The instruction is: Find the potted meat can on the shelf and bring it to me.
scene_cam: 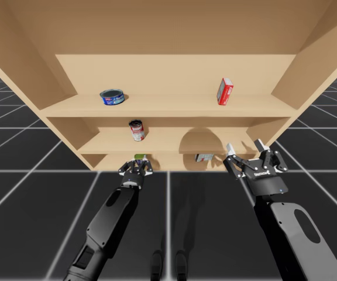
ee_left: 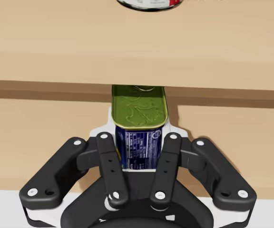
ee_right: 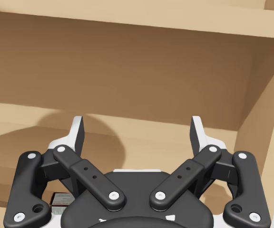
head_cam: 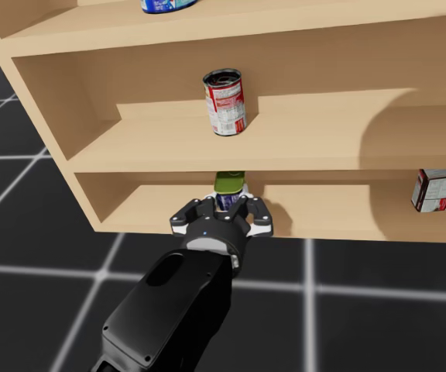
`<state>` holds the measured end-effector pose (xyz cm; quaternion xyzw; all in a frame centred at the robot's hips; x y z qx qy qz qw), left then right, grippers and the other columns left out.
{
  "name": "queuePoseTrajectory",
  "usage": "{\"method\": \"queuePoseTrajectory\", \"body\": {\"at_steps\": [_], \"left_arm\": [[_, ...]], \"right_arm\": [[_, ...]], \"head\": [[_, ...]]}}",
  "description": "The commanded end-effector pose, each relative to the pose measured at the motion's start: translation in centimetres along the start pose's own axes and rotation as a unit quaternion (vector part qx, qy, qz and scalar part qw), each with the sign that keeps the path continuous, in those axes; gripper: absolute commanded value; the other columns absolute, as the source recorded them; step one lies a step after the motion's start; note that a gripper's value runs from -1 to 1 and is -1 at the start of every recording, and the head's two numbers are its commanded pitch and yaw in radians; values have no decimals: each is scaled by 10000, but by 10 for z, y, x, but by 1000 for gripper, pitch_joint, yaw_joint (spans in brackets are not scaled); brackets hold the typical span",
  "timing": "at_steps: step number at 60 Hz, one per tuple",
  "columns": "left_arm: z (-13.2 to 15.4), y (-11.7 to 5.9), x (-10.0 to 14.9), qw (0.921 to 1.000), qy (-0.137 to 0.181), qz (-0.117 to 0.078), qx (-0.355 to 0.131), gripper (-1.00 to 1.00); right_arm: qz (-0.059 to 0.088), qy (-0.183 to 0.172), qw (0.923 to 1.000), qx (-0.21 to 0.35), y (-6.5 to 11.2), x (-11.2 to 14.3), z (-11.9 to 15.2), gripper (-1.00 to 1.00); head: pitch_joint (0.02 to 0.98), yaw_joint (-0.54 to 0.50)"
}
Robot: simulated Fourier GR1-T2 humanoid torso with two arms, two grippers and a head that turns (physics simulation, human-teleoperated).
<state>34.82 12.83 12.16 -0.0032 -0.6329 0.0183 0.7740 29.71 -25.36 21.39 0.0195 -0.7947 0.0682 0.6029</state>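
- The robot's left gripper (ee_left: 138, 142) is clamped on the potted meat can (ee_left: 139, 128), with one dark finger pressed to each long side. The grasp therefore looks made.
- The can stands upright at the front of the lowest level of the shelf (scene_cam: 174, 108), just under the middle board. Whether it has lifted off the shelf floor cannot be told.
- What seems left is drawing the can out from under the board and carrying it back to the robot. Nothing is delivered yet.
- The right gripper (ee_right: 137, 128) hangs with its fingers wide apart and nothing between them. It faces the right end of the lower shelves, near a small pale box (head_cam: 444, 190).
- The potted meat can is a small rounded-corner block with a blue printed wrap and a flat olive-green metal lid bearing a pull tab.
- The shelf is plain, matt, tan wood. On the middle level stands a cylindrical red-labelled can (head_cam: 224, 101), and the top level holds a squat blue tin (scene_cam: 112, 96) and an upright red box (scene_cam: 224, 91).
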Motion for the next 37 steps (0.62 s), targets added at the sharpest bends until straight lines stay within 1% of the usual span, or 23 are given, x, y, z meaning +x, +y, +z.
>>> {"method": "queuePoseTrajectory", "body": {"at_steps": [1, 3, 7, 12, 22, 26, 28, 29, 33, 35, 37], "left_arm": [[3, 0, -6, 9994, 138, 18, -321, 955], [4, 0, -5, 9994, 108, 18, -322, 939], [9, 1, -3, 9994, 107, 36, -328, 992], [19, 3, -1, 9991, 119, 78, -401, 1000], [48, 7, 12, 9981, -6, -30, -623, 1000], [60, 10, 16, 9976, -17, -131, -686, 1000], [63, 11, 17, 9974, -2, -130, -704, 1000], [70, 12, 18, 9971, 22, -135, -747, 1000], [80, 16, 18, 9966, 25, -195, -799, 1000], [87, 19, 18, 9962, 63, -176, -854, 1000], [95, 22, 18, 9960, 89, -214, -862, 1000]], "right_arm": [[2, -1, 10000, -2, 0, 0, 0, -1000], [1, -1, 10000, -4, 0, 0, 0, -1000], [2, -1, 10000, -5, -1, 0, 0, -1000], [-1, -4, 10000, -10, -1, 0, 0, -1000], [-3, -11, 10000, -29, -2, 0, 0, -1000], [-8, -12, 10000, -38, -2, 0, 0, -1000], [-8, -12, 10000, -40, -2, 0, 0, -1000], [-8, -12, 10000, -44, -3, 0, 0, -1000], [-11, -14, 10000, -50, -3, 1, 0, -1000], [-15, -13, 10000, -56, -3, 1, 0, -1000], [-18, -12, 10000, -59, -3, 1, 0, -1000]], "head": [[724, 225], [722, 225], [719, 225], [715, 225], [712, 221], [712, 219], [712, 218], [712, 217], [712, 216], [712, 213], [712, 212]]}}
